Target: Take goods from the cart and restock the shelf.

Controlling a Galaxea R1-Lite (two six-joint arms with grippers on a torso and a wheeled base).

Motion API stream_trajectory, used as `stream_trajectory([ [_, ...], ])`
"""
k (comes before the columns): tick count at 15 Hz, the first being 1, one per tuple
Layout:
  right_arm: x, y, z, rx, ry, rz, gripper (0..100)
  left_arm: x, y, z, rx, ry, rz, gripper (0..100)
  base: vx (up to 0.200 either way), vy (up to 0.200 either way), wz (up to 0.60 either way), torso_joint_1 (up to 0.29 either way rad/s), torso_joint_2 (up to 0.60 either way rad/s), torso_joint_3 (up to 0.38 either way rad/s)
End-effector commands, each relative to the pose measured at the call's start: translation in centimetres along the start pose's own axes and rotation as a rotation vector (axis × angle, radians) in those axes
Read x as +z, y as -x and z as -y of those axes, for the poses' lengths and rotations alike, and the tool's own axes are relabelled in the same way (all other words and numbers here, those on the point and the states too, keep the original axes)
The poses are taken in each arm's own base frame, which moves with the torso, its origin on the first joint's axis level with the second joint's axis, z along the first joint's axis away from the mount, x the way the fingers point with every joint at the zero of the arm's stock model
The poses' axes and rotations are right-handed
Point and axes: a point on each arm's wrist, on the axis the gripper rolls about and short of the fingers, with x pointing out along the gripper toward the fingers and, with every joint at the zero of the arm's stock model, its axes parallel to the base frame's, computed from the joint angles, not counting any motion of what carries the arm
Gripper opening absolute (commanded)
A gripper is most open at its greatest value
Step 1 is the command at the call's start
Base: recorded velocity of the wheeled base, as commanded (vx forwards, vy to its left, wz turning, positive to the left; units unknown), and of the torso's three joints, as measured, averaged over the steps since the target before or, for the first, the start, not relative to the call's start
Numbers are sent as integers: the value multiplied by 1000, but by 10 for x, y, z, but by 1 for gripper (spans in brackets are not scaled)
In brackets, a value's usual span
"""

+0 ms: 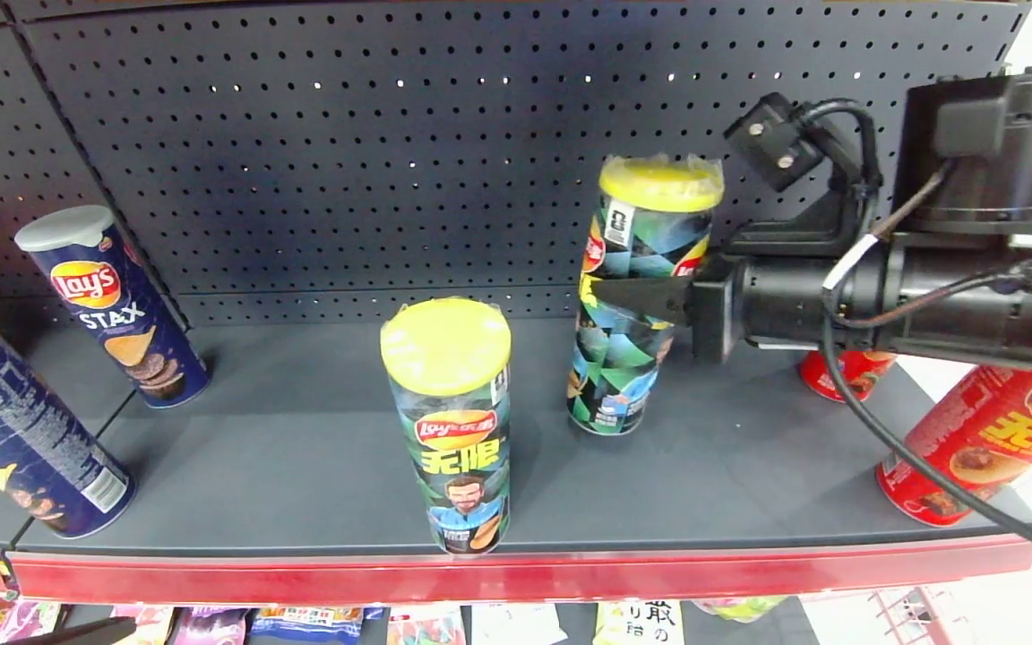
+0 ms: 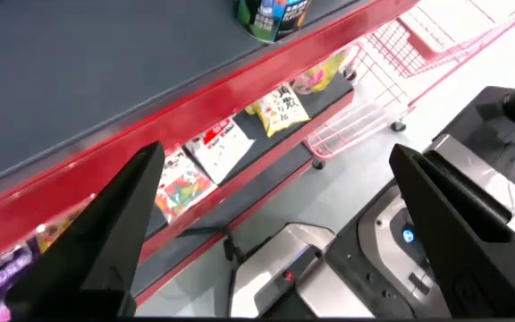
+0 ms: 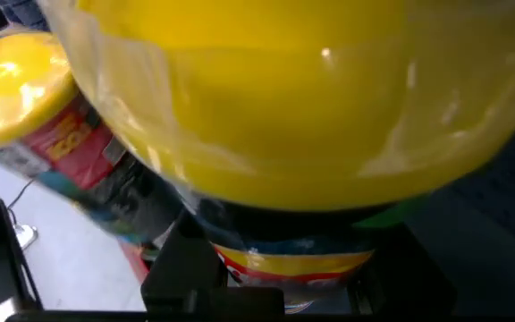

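A green-patterned chip can with a yellow lid (image 1: 616,385) is held in the air above the dark shelf (image 1: 301,448), right of the middle. My right gripper (image 1: 613,297) comes in from the right and is shut on the can's middle. In the right wrist view the can's yellow lid (image 3: 302,98) looms close, above my right gripper (image 3: 284,279). A second can of the same kind (image 1: 458,439) stands free near the shelf's front edge, also seen as the other can (image 3: 16,80). My left gripper (image 2: 275,206) hangs open and empty below the shelf's red front edge (image 2: 195,107).
Two blue cans (image 1: 113,309) (image 1: 14,430) lean at the shelf's left, red cans (image 1: 973,439) at its right. A pegboard wall (image 1: 391,161) backs the shelf. Snack bags (image 2: 280,107) line the lower shelf. The pink wire cart (image 2: 409,72) stands beside it.
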Motion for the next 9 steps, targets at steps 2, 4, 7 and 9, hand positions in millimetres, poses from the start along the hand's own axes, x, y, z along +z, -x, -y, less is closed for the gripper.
stream_trajectory([
  [2,-5,-49,10,30,2,-13,0,-2,13,4,15,-22,70,100,0,0,0,0,0,0],
  [4,-2,-63,11,50,9,0,0,0,13,4,16,-22,75,100,0,0,0,0,0,0],
  [7,-13,-80,14,55,3,-29,0,-1,13,3,34,-8,76,100,0,0,0,0,0,0],
  [9,-17,-87,16,56,3,-36,0,0,13,4,34,-9,77,100,0,0,0,0,0,0],
])
